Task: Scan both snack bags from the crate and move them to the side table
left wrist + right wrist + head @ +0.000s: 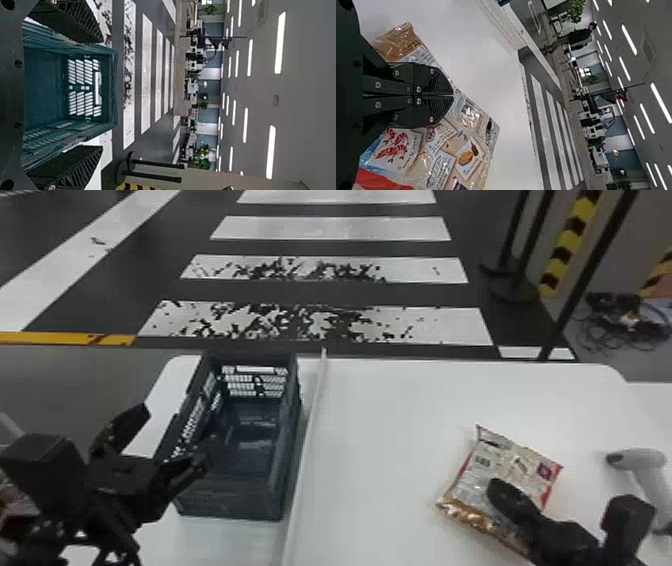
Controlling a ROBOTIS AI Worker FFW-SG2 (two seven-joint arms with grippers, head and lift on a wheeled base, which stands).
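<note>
No words or numbers can be made out. The snack bag [510, 452] carries a barcode [482, 461], a small purple mark [544, 471] and print too small to read. Among its labels are one picturing red shrimp [395, 150] and one with a golden-brown piece of food [466, 157]. Yellow-and-black warning stripes [570, 245] mark an upright in the background.

on our white round-cornered table [380, 440] we see a dark blue-grey plastic crate [230, 497], a long pale strip [309, 420] just beside it, a red-edged glossy snack bag [517, 457] and a light-grey pistol-shaped scanner [642, 462].
</note>
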